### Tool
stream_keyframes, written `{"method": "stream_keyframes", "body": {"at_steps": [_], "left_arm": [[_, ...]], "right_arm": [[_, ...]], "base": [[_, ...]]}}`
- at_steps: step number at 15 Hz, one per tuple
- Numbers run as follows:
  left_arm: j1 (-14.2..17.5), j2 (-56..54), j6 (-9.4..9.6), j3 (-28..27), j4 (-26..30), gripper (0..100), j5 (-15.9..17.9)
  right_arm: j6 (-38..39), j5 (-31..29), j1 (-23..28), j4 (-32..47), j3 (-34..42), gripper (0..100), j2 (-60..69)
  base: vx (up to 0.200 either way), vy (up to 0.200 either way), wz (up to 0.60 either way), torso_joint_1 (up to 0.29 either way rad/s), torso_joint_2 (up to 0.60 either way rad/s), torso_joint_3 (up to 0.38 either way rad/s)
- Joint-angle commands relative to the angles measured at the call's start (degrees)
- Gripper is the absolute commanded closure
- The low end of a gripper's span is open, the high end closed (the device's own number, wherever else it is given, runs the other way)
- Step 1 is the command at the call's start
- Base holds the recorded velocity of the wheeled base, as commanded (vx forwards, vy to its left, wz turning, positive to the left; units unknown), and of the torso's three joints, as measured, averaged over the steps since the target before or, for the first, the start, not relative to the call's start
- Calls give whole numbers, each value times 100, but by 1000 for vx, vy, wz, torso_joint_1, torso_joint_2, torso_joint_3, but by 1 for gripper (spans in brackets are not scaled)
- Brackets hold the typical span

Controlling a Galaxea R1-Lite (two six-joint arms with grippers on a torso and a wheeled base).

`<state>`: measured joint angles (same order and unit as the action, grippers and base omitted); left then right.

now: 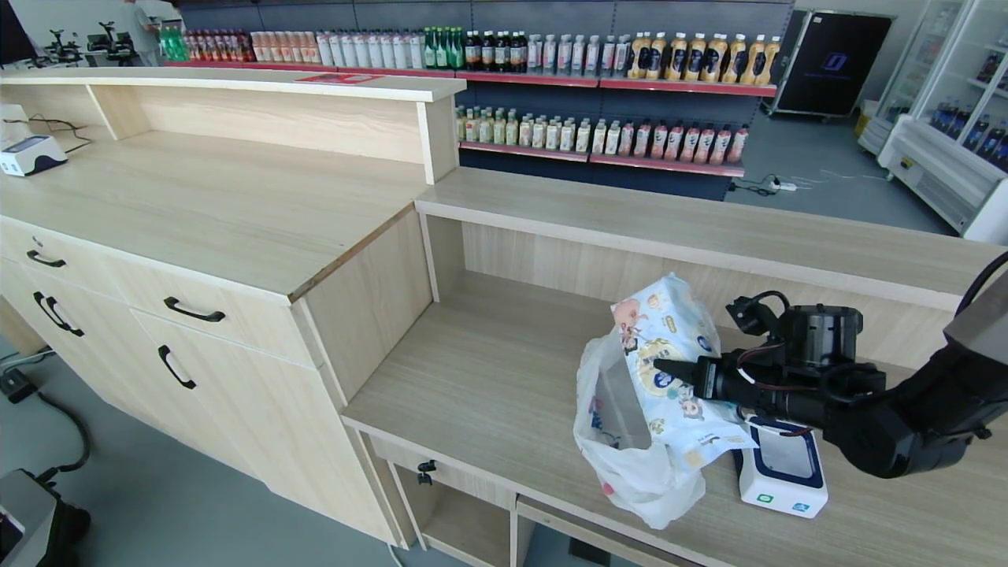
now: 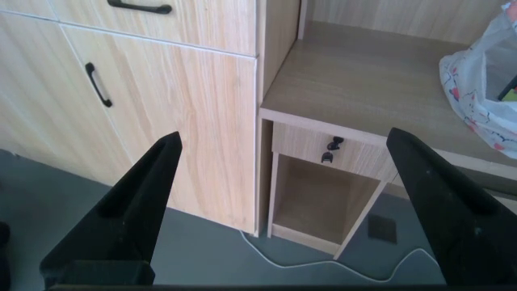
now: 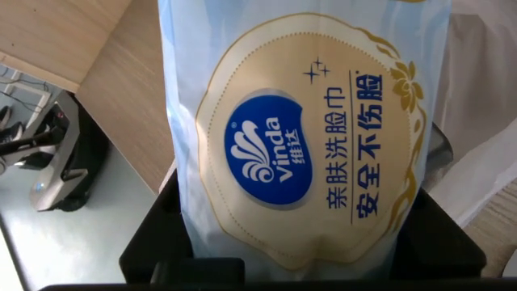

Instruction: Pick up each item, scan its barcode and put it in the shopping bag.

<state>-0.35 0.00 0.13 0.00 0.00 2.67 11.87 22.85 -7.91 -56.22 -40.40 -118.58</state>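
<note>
1. Head view: the right gripper (image 1: 669, 368) is clamped on the pack (image 1: 665, 331). The pack stands tilted over the bag (image 1: 630, 465) on the counter (image 1: 488, 370). Taking 12 o'clock as away from the robot, the pack runs from the fingertips toward 12 and 6, and most of the bag lies at 7 o'clock of them. The scanner (image 1: 783, 468) sits at 4 o'clock, just beside the bag. I cannot tell whether the pack's lower end is already inside the bag's mouth.

2. Left wrist view: the left gripper (image 2: 279, 218) is spread wide and holds nothing. It hangs off the counter's front edge, facing the drawer lock (image 2: 329, 151). The bag (image 2: 485, 81) is well apart from it, on the counter beyond.

3. Right wrist view: the pack (image 3: 307, 145) sits squarely between the dark fingers (image 3: 153, 242), gripped near its middle. The bag's white film (image 3: 493, 178) is just beside it.

4. The step looks to be bagging the pack. To do it well, lower the pack end-first along its own length into the mouth. Keep the fingers off the thin film so the bag is not dragged. Let go only once the pack rests on something, and steer wide of the scanner on the way out.
</note>
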Motion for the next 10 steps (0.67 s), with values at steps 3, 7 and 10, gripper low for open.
{"method": "stream_keyframes", "body": {"at_steps": [3, 7, 10], "left_arm": [[0, 9, 4, 0, 0, 0, -3], [0, 9, -5, 0, 0, 0, -3], [0, 9, 4, 0, 0, 0, -3]], "right_arm": [[8, 9, 0, -284, -12, 100, -166], [43, 97, 0, -556, -100, 100, -280], [17, 185, 0, -583, -144, 100, -359]], "base": [[0, 0, 0, 0, 0, 0], [0, 0, 0, 0, 0, 0], [0, 0, 0, 0, 0, 0]]}}
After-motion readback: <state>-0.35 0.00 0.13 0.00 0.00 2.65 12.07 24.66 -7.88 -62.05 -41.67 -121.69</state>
